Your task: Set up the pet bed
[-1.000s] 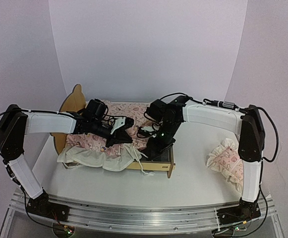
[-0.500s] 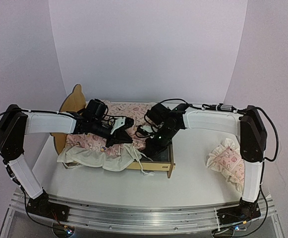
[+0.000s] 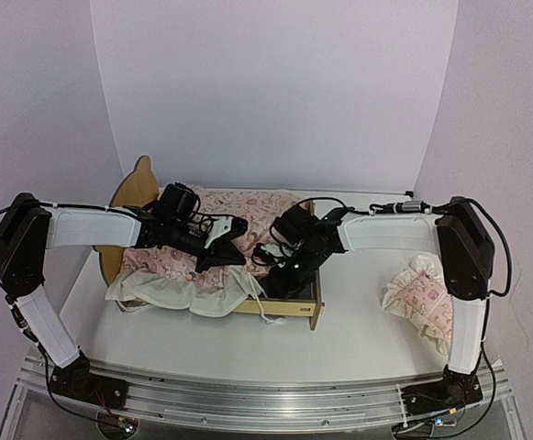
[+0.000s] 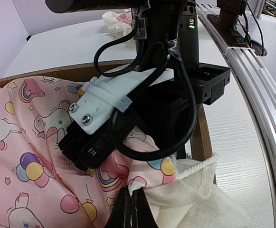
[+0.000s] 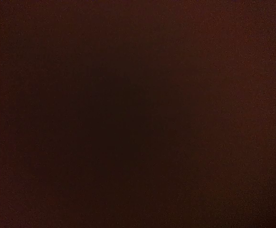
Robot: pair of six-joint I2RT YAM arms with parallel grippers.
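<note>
while under the quilt (image 3: 238, 206), pet bed (image 3: 138, 183) beneath left fingers (image 4: 124, 213)

The left arm (image 3: 83, 226) and the right arm (image 3: 390, 231) are each built from white-shelled links joined by black joint housings (image 3: 18, 243). Black bases (image 3: 75, 376) are bolted to a ribbed aluminium rail (image 3: 266, 403). At the right wrist, a white bracket (image 4: 114, 95) is fastened with two silver screws (image 4: 84, 118). Black cables (image 4: 193, 118) are looped around it, and a green indicator light (image 4: 191, 26) is lit. The left gripper (image 4: 130, 202) is fitted with slim black fingers.
</note>
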